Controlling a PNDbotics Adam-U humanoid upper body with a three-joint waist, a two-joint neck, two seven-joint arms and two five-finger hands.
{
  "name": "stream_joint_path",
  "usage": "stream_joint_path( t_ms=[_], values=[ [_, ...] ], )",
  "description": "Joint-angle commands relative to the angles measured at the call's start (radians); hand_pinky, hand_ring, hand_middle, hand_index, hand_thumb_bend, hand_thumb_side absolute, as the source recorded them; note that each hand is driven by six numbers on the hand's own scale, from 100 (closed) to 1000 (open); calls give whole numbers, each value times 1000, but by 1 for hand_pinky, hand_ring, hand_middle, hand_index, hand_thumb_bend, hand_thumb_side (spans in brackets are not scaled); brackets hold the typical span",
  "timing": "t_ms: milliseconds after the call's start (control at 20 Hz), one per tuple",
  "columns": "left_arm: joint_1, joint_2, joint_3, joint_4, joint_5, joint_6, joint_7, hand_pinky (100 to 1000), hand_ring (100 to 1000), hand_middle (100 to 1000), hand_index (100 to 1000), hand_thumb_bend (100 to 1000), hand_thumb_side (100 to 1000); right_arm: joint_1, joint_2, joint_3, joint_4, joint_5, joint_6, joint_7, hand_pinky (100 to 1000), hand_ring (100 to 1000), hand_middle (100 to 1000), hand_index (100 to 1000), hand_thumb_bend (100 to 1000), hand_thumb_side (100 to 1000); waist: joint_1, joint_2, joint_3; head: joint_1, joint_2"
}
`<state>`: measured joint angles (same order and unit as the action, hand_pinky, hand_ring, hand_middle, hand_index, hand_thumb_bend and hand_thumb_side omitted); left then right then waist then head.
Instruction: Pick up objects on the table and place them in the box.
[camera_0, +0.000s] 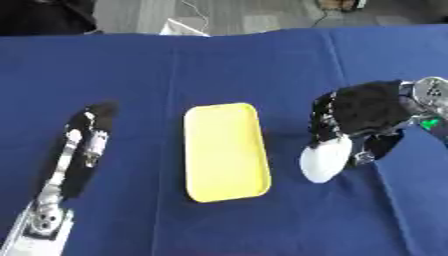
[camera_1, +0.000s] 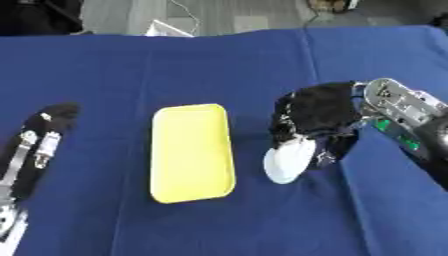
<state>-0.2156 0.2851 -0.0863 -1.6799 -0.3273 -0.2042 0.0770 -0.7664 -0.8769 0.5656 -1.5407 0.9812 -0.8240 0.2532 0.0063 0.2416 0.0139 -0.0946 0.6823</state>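
Resting left of the yellow tray (camera_0: 224, 152), our left hand (camera_0: 83, 142) lies with straight fingers, holding nothing. We see the tray as a shallow, rounded-corner rectangle on the blue tablecloth (camera_0: 219, 65). Right of the tray, our right hand (camera_0: 363, 117) curls its fingers on a white, smooth, oval object (camera_0: 324, 160), just beside the tray's edge.
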Motion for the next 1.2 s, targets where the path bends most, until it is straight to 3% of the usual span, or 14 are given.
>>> stream_joint_path(
  t_ms=[50, 100, 600, 1200],
  values=[
    [-4, 10, 3, -24, 0, -2, -1, 799, 813, 819, 896, 100, 1000, -23, -25, -19, -17, -9, 1, 6, 682, 607, 518, 574, 398, 230, 1, -15, -1, -1, -8],
    [-4, 10, 3, -24, 0, -2, -1, 799, 814, 819, 896, 100, 1000, -25, -25, -21, -18, -11, 2, 5, 682, 607, 516, 573, 453, 224, 1, -15, -1, 0, -8],
    [-1, 11, 4, -24, 0, -1, -1, 799, 814, 819, 896, 100, 1000, -69, -41, -83, -102, -31, 74, -45, 692, 617, 509, 556, 476, 211, 1, -17, -4, 0, -8],
    [-2, 7, 4, -24, 0, -2, -2, 800, 815, 820, 896, 100, 1000, -123, 32, -67, -62, -18, 62, -45, 690, 616, 508, 551, 480, 209, 5, -15, -1, -6, -6]
  ],
)
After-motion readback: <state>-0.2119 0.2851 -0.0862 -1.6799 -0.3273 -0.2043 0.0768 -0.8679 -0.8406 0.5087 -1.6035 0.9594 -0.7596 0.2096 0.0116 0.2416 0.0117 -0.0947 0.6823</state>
